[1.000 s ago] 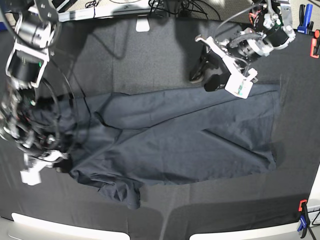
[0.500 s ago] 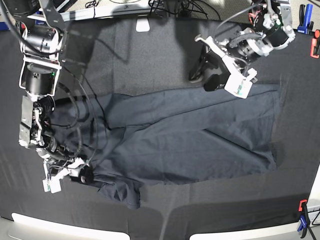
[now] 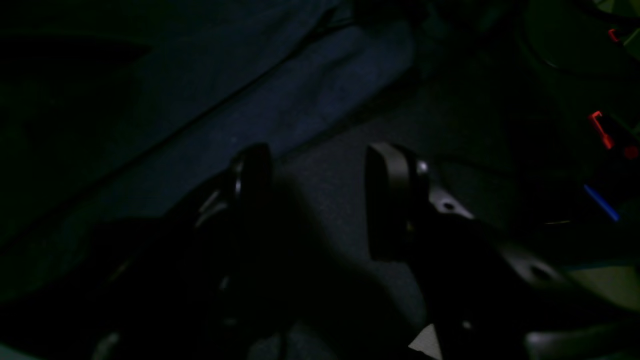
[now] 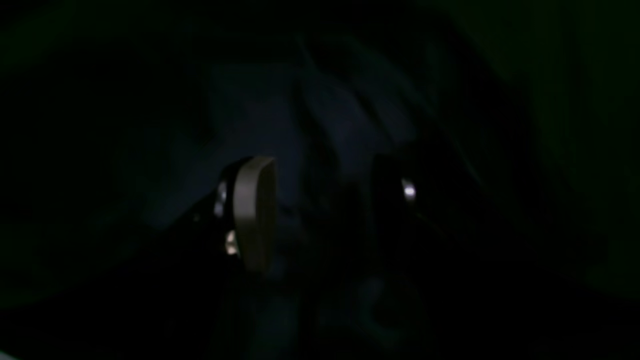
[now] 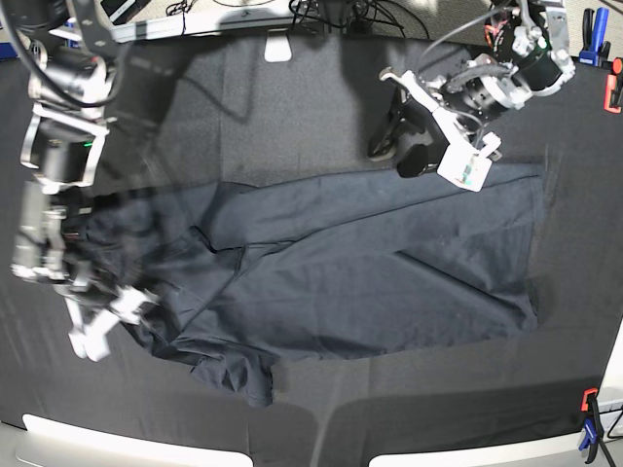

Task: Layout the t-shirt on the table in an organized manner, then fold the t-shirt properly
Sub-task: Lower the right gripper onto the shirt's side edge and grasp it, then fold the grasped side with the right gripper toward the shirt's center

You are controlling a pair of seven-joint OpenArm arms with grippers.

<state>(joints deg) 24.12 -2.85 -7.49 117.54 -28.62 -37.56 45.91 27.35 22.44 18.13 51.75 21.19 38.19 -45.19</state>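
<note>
Right gripper [image 4: 320, 205]: my two fingers stand apart with nothing clamped between them, one a pale, rounded, matte pad [image 4: 256, 210], the other dark with a small bright screw head. Beyond and beneath them lies the t-shirt [image 5: 370, 263], soft, dull charcoal-navy cloth gathered into shallow ridges; the wrist view is too dim to tell whether the pads touch it. From the base view this gripper [image 5: 102, 326] hangs at the garment's rumpled end, where the fabric bunches into a small rounded lobe on its near side.

Left gripper [image 3: 315, 200]: my fingers are likewise spread wide and empty, both black, flat-faced and round-tipped, over the matte, finely grained black cloth of the table [image 5: 292, 117]. The t-shirt's straight, smooth edge runs diagonally just beyond my left finger. Seen from the base camera, this gripper [image 5: 409, 146] sits just beside the far edge of the garment, which spreads out as a broad, mostly flat panel crossed by a few long creases.
</note>
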